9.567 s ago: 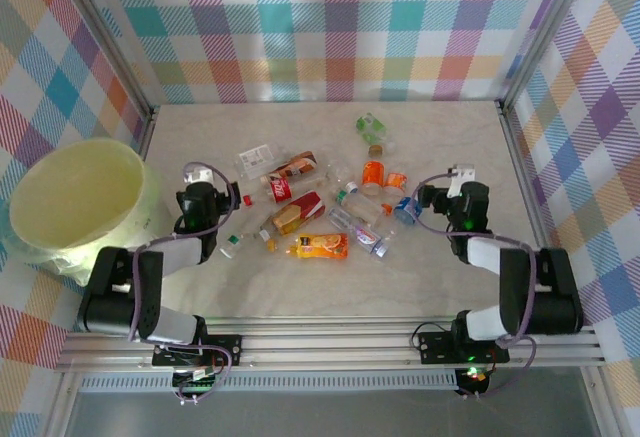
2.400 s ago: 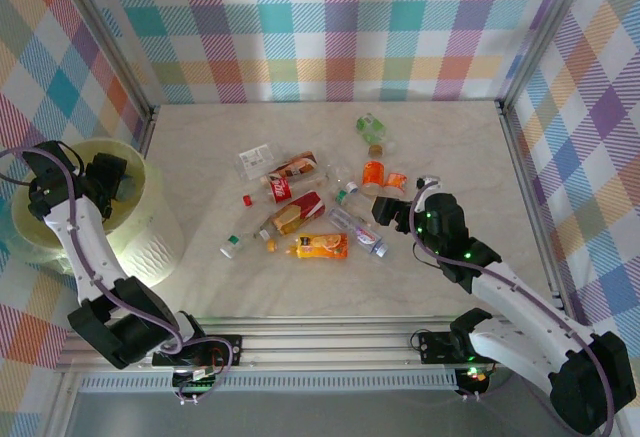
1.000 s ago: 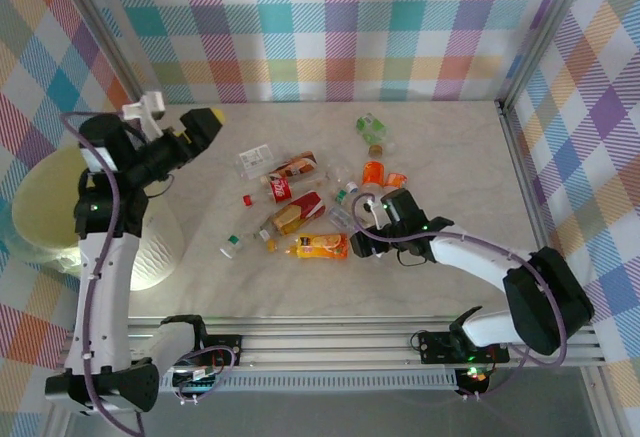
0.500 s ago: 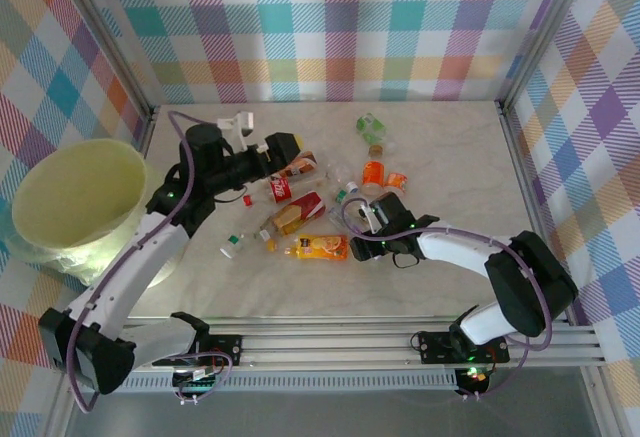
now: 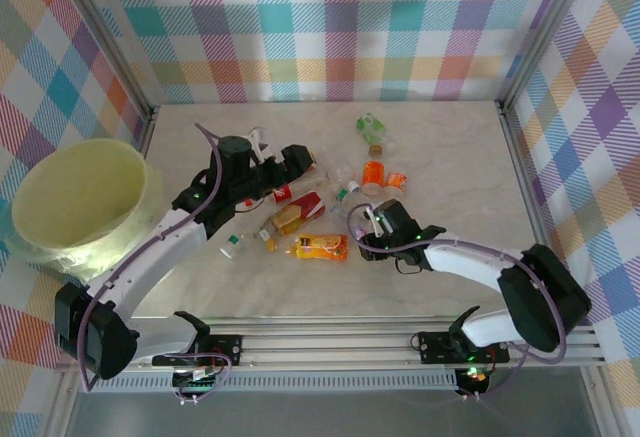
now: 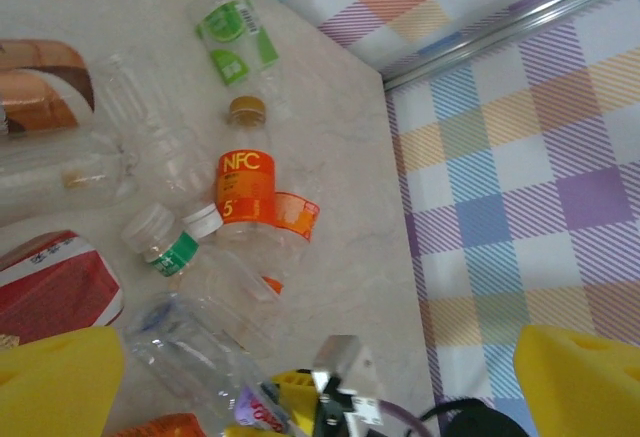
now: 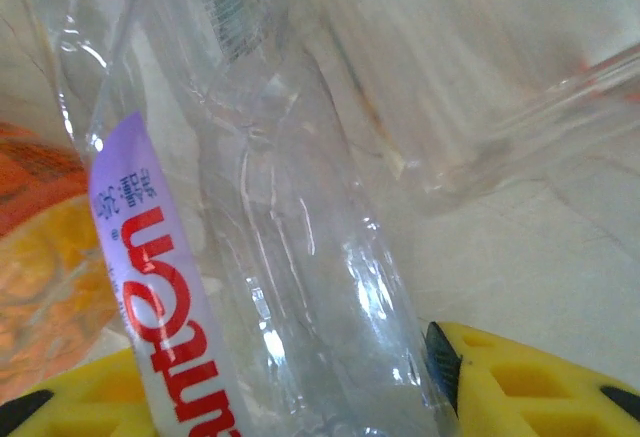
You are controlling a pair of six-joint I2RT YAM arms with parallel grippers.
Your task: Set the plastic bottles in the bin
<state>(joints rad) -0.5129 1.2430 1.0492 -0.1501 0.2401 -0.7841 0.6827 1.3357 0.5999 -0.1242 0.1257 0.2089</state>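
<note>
The right fingers (image 7: 520, 382) are sitting on either side of a clear bottle (image 7: 300, 247) with a purple label and red lettering, one dark pad lying against its wall; whether they are clenching it or only bracketing it, I cannot tell. In the top view an orange bottle (image 5: 320, 247) is lying just beside them at 9 o'clock; the right arm (image 5: 470, 257) is reaching in low from 4 o'clock.

The left fingers (image 6: 60, 387) are standing released, spread wide with nothing between them. A red bottle (image 6: 55, 282) is lying just beside one finger, and a brown bottle (image 6: 35, 77) is lying farther out at 11 o'clock in that wrist view. An NFC bottle (image 6: 245, 187) is lying beyond them near the middle of the view; a brown cap (image 6: 247, 109) is sitting at its 12 o'clock, with a green bottle (image 6: 235, 37) farther on in the same direction. In the top view these fingers are hovering over the 10 o'clock side of the heap, and the left arm (image 5: 150, 257) is stretching up from 7 o'clock.

The bottles (image 5: 295, 215) are lying loose around the middle of the table (image 5: 450, 157). The bin (image 5: 75, 197) is standing at the table's 9 o'clock edge, well apart from them and from both sets of fingers.
</note>
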